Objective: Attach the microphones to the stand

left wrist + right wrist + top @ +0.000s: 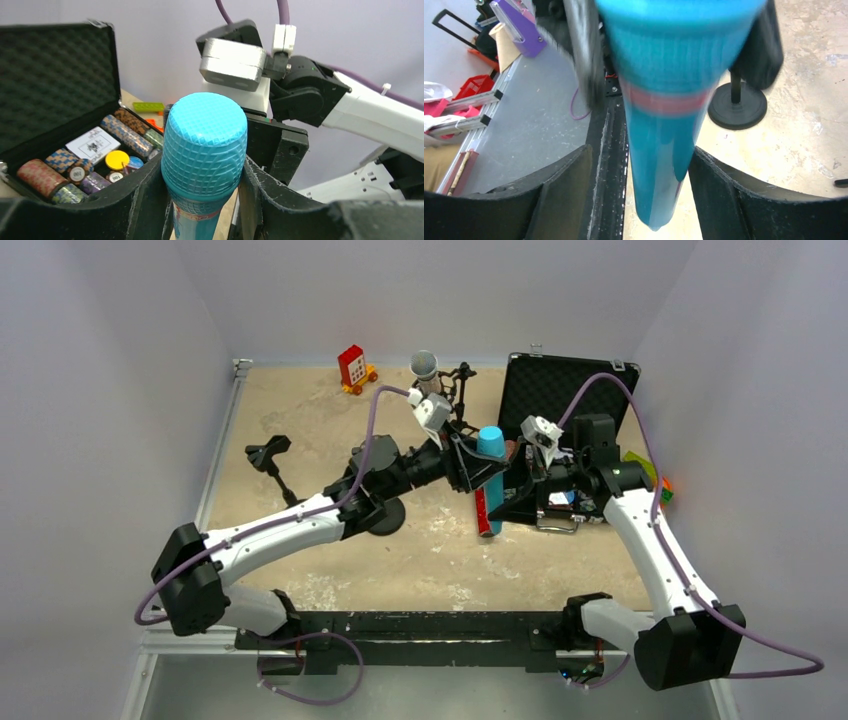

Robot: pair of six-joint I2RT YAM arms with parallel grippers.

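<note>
My left gripper (478, 466) is shut on the light blue microphone (491, 444), holding it upright above the table's middle. In the left wrist view its fingers clamp just under the ribbed blue head (205, 145). My right gripper (516, 487) is open, its jaws standing around the blue handle (659, 165) with a gap on the left side. The red-glitter microphone (487, 512) lies on the table beneath them. The silver microphone (424, 364) sits in a black stand (462, 376) at the back. A second stand with a clip (266, 452) and round base (386, 517) is on the left.
An open black case (560, 390) with poker chips (75, 160) lies at the back right, close behind both grippers. A red toy (352, 367) stands at the back. Small green and orange pieces (660, 485) lie by the right wall. The stand's base also shows in the right wrist view (737, 105).
</note>
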